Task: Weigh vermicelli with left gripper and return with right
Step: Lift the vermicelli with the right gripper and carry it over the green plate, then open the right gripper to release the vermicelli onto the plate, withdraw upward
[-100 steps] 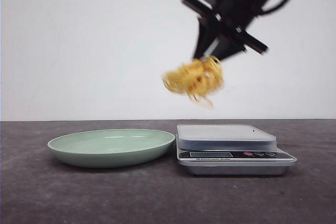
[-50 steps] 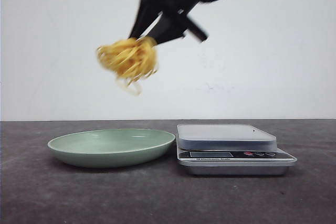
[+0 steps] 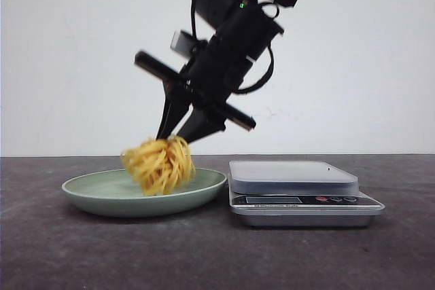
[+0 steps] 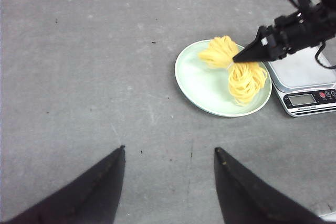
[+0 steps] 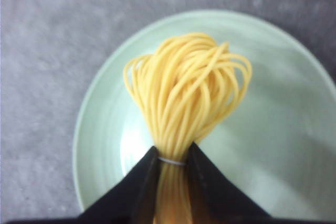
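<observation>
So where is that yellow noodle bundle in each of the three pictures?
Front view: the vermicelli hangs from the right end effector, low over the pale green plate, left of the scale.
Left wrist view: upper right, over the plate, beside the scale.
Right wrist view: centre, pinched between the dark fingers, plate behind it.
Shared landmark: the pale green plate.

- You're looking at a bare test bench in a lab-style setup, not a home kitchen.
- Your backdrop is a plain white wall (image 3: 81, 59), unmarked.
- The dark grey tabletop (image 3: 81, 256) holds only a pale green plate (image 3: 95, 191) and a small digital kitchen scale (image 3: 299, 195).
- A black robot arm (image 3: 231, 39) with green indicator lights reaches over the table.
</observation>
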`<action>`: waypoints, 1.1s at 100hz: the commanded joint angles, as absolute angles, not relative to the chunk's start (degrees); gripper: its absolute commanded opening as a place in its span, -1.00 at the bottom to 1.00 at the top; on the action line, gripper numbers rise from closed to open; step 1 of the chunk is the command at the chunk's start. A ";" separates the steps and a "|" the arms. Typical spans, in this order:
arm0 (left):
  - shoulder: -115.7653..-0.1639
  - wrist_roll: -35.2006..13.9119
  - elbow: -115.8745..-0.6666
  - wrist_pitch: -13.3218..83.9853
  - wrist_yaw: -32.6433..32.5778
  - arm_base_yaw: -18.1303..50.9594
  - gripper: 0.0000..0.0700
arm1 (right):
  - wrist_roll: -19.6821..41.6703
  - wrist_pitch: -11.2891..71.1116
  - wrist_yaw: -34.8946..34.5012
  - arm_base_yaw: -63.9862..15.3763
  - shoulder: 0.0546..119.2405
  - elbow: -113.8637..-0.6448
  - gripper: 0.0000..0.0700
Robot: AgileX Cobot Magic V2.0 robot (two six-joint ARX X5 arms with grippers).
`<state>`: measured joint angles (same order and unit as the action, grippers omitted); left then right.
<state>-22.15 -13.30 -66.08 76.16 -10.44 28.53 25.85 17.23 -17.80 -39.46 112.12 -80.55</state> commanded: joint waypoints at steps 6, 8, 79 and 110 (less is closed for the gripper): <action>-22.35 -13.56 -66.78 75.79 -10.96 28.84 -0.12 | 26.41 16.27 -17.96 -40.40 113.82 -81.87 -1.00; -22.35 -13.56 -66.78 75.81 -10.96 28.84 -0.12 | 26.41 16.32 -17.93 -40.40 113.82 -81.87 -1.00; -22.35 -13.58 -66.78 75.83 -11.18 28.84 -0.12 | 21.30 17.08 -17.96 -38.15 105.58 -82.19 -0.12; -22.35 -13.58 -66.78 74.96 -11.18 28.84 -0.12 | 7.57 31.46 -7.29 -35.75 84.03 -82.19 -0.12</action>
<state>-22.15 -13.30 -66.08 75.57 -10.81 28.53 14.02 28.29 -10.26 -34.79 87.09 -81.10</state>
